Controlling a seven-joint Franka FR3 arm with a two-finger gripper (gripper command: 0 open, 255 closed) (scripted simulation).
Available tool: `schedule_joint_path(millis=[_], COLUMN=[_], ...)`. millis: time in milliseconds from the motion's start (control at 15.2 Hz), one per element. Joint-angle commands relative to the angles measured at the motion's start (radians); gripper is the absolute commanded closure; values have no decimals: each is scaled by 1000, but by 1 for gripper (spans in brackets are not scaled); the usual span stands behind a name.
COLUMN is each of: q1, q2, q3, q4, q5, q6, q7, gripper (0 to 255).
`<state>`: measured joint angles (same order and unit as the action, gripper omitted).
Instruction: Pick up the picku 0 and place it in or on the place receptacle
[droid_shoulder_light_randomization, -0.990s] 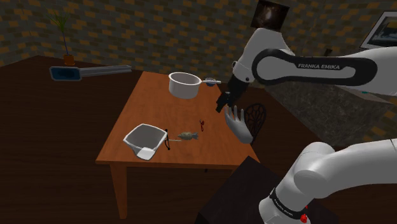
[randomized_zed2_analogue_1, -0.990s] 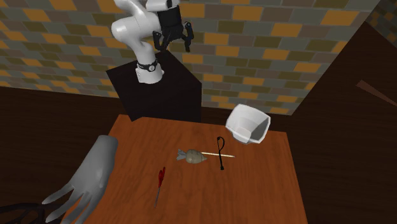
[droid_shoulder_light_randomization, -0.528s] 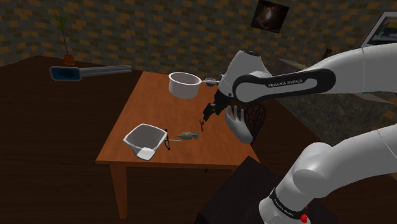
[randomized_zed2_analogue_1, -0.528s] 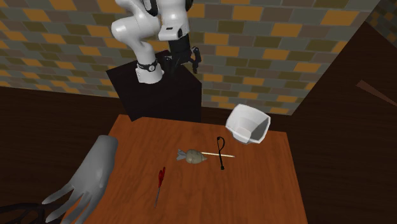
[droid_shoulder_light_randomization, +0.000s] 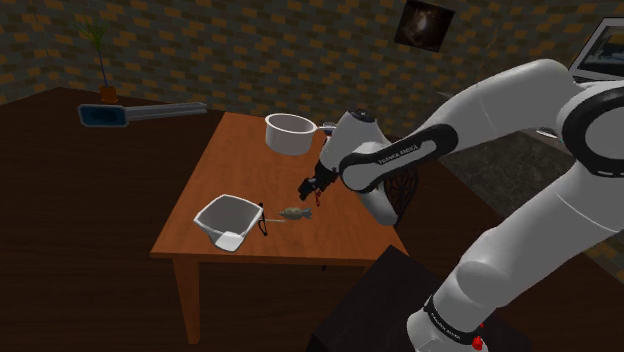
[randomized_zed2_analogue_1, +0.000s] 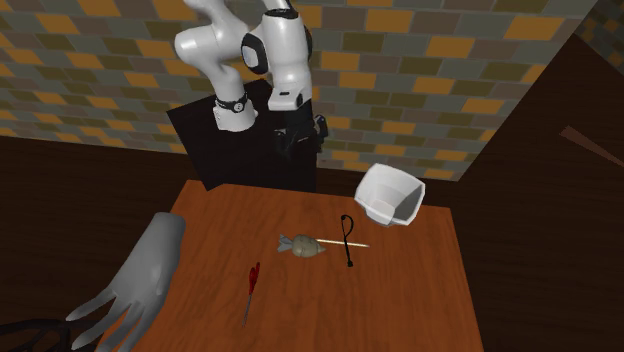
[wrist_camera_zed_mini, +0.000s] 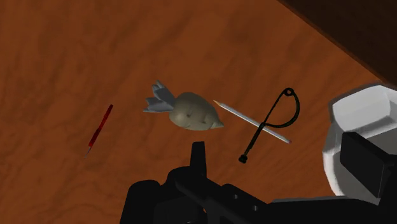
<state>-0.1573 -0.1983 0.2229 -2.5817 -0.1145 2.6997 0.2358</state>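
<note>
The olive-grey lump (randomized_zed2_analogue_1: 301, 246) lies flat near the middle of the wooden table (droid_shoulder_light_randomization: 250, 165). A pale frilled tail sticks out of one end. It may be a wrapped sweet or a small bulb; the render is too coarse to say. Nothing touches it.

In the second exterior view, a thin white stick (randomized_zed2_analogue_1: 338, 242) lies at the lump's 3 o'clock, starting just beside it. A black looped cord (randomized_zed2_analogue_1: 347, 243) crosses that stick. The white square bowl (randomized_zed2_analogue_1: 390, 195) stands at 2 o'clock from the lump, near the table's far corner and well apart from it. A red pen (randomized_zed2_analogue_1: 250, 285) lies at 7 to 8 o'clock. A grey model hand (randomized_zed2_analogue_1: 140, 280) stands upright at about 8 o'clock, at the table's edge.

In the shoulder view, the gripper (droid_shoulder_light_randomization: 307, 187) hangs over the table at about 1 o'clock from the lump, close to the red pen. The bowl sits at the lump's 9 o'clock, and a round white pot (droid_shoulder_light_randomization: 290, 133) stands at 12 o'clock near the far edge.

From the wrist, the lump lies just ahead of the gripper, between the pen and the cord, and the gripper holds nothing. Whether it stands wide or narrow I cannot tell, because it is dark against the black stand (randomized_zed2_analogue_1: 240, 160).
</note>
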Motion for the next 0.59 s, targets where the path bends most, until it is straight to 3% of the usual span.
schedule_joint_path(millis=[0, 264, 528], q1=[-34, -75, -3], q2=[87, 271, 447], q3=[25, 24, -85], q4=[27, 116, 243], q5=[-83, -360, -633], q6=[73, 177, 236], q7=[73, 303, 540], gripper=[0, 0, 0])
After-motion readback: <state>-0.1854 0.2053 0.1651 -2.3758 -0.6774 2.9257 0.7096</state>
